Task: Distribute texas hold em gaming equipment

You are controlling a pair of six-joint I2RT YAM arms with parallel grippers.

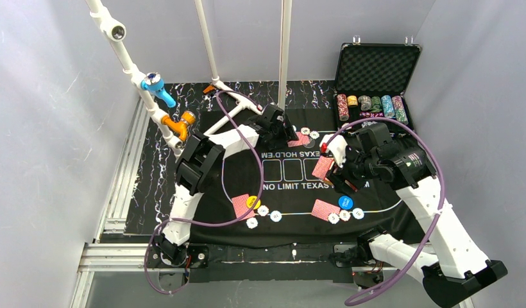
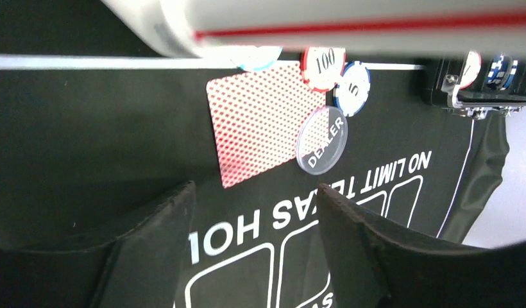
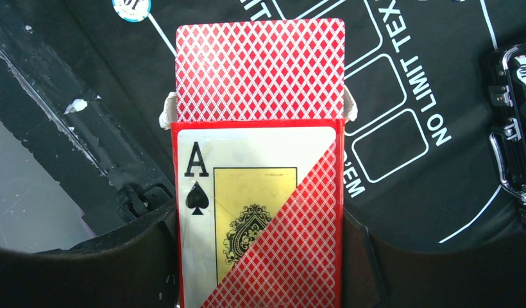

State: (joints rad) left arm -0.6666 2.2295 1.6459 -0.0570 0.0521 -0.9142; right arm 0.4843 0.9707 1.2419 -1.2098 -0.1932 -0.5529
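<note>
card box: red deck protruding | DEALER button: overlapping face-down card

The black felt mat lies just beside the open foam-lined case.

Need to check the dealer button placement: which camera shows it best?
Left wrist: the dealer button lies close, lettering readable, overlapping a card. The top view shows it only as a faint disc; the right wrist misses it.
</note>
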